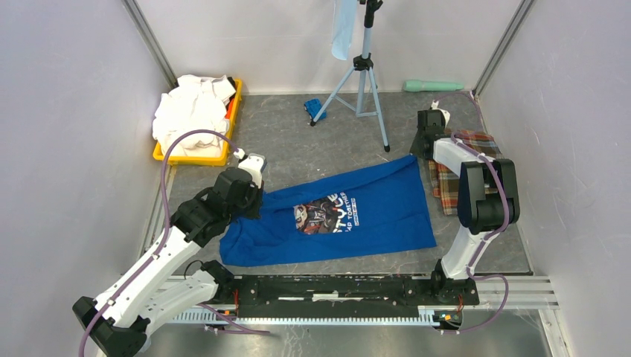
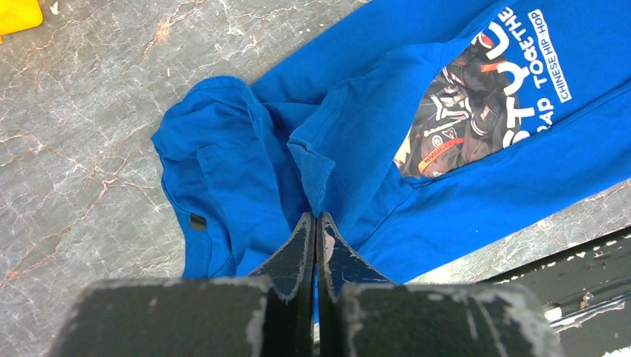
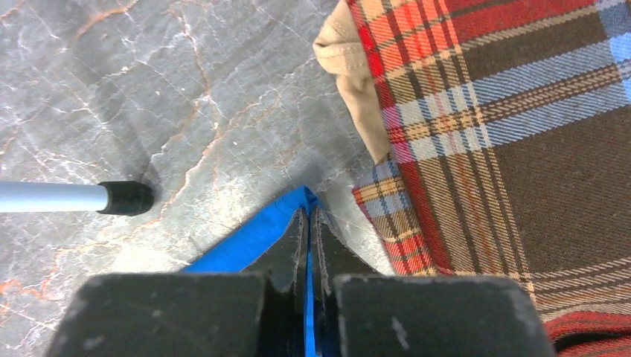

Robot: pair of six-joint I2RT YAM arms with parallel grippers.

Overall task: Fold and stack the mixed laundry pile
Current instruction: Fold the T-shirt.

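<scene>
My left pincer (image 2: 315, 223) is clamped on a fold near the collar of the royal-blue T-shirt (image 1: 372, 212) spread on the table, my right pincer (image 3: 308, 217) pinching its hem corner just beside the plaid cloth (image 3: 513, 149); I should lift both evenly, cloth taut, print reading "CHINESE HIP-HOP".

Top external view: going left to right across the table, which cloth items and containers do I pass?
Yellow tray holding white shirts → royal-blue T-shirt → plaid cloth.
</scene>
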